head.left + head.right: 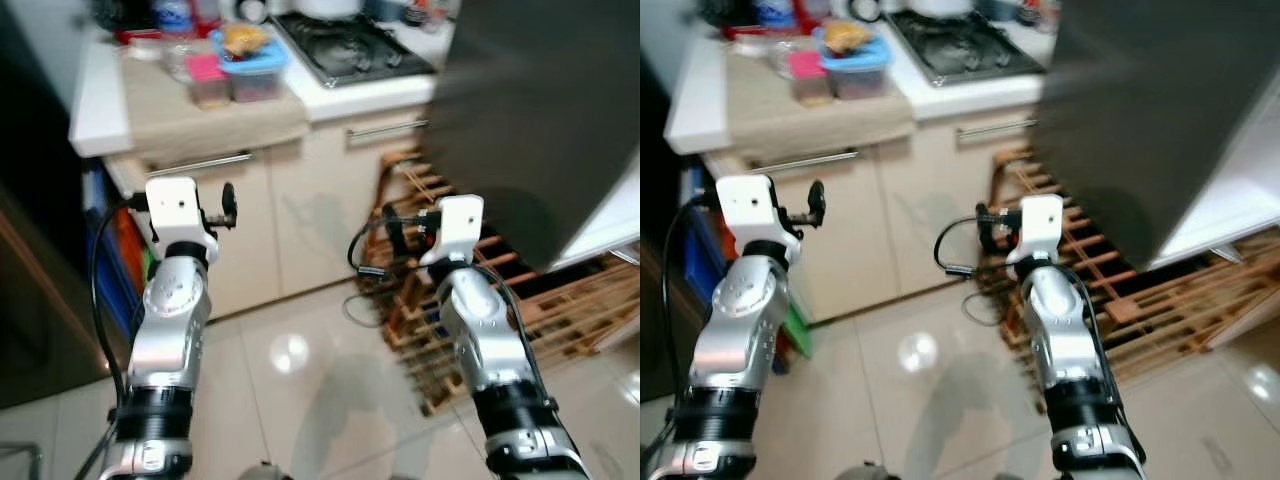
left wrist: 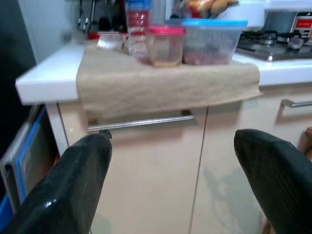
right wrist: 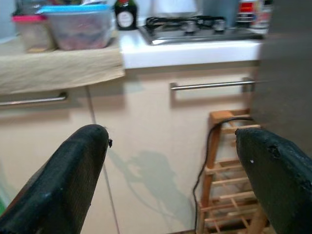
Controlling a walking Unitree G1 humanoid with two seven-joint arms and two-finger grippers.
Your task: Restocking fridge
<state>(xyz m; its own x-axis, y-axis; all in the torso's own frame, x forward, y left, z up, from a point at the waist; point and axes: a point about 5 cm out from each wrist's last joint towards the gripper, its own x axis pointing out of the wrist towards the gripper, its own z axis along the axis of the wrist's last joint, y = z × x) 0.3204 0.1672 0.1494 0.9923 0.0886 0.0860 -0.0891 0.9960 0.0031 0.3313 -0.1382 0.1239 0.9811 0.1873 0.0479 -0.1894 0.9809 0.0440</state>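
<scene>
Glossy pale floor tiles [image 1: 290,360] mirror the light; a matt beige cloth [image 2: 165,83] drapes the smooth white bench [image 2: 44,78] above brushed metal handles [image 2: 141,123]; clear plastic tubs [image 2: 209,41] sit on the cloth; bare wooden rack [image 1: 540,300]; silver metal arms [image 1: 175,320]

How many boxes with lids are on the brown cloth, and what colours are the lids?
Pink-lidded box: 1
Blue-lidded box: 1
Total: 2 boxes, side by side on the cloth.
</scene>
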